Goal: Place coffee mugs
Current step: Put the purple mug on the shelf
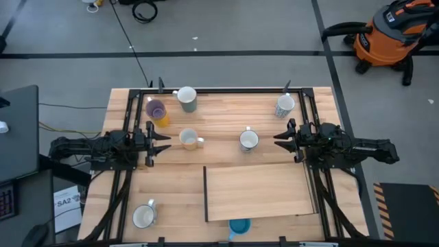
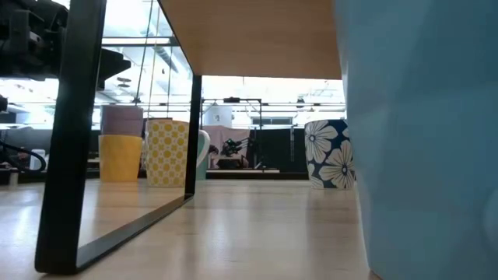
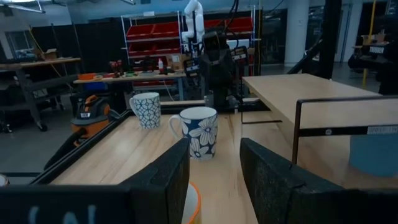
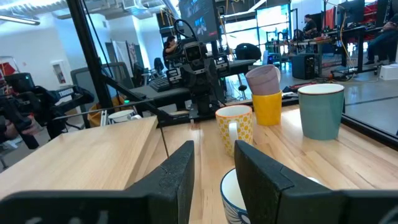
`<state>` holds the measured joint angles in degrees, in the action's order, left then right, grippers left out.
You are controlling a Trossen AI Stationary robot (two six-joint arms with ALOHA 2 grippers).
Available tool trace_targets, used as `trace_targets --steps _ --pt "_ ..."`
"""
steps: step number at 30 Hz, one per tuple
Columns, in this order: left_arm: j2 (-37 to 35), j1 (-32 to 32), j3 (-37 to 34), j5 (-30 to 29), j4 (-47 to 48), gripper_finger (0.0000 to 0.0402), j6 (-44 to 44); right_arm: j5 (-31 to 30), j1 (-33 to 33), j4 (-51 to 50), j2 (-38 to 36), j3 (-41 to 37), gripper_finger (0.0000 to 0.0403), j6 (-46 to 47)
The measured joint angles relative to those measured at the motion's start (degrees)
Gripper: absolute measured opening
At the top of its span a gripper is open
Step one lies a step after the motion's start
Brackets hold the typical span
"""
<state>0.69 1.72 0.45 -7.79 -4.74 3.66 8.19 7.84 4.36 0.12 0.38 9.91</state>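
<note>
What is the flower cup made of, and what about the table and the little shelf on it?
The flower mug looks like glazed ceramic: smooth and a bit shiny, with white flowers printed on dark blue. The table looks like pale wood, since you can see plank lines and grain. The raised shelf has a similar light wood-look top, maybe a laminate, on thin dark legs that are probably metal.

Possibly "SA2" on floor sheet [image 1: 66,204]

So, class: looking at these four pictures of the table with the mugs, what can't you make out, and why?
- Blue mug, high view: partly hidden under the raised wooden shelf; low view: it fills the right side, blurred.
- Yellow mug under the purple mug: handle not visible.
- Mug below the right gripper: cut off by its fingers.
</note>
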Motion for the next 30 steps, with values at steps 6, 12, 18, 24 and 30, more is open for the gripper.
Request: trace_targets --steps 6,12,18,24,30 --pt "0.00 0.01 0.00 -0.04 -1.32 0.0149 -0.02 0.02 0.00 0.02 0.00 0.00 0.0121 0.00" --pt "0.00 0.00 0.00 -0.04 -1.36 0.0149 -0.02 0.02 0.00 0.01 0.00 0.00 0.0121 0.00" --pt "0.00 0.02 0.01 0.52 -1.58 0.0149 -0.02 0.02 0.02 0.00 0.00 -0.02 0.0120 0.00" --pt "0.00 0.02 0.02 0.55 -1.58 0.0149 -0.01 0.02 0.02 0.02 -0.01 0.00 0.0120 0.00" --pt "0.00 0.02 0.00 0.38 -1.56 0.0154 -0.04 0.02 0.00 0.02 -0.02 0.00 0.0120 0.00"
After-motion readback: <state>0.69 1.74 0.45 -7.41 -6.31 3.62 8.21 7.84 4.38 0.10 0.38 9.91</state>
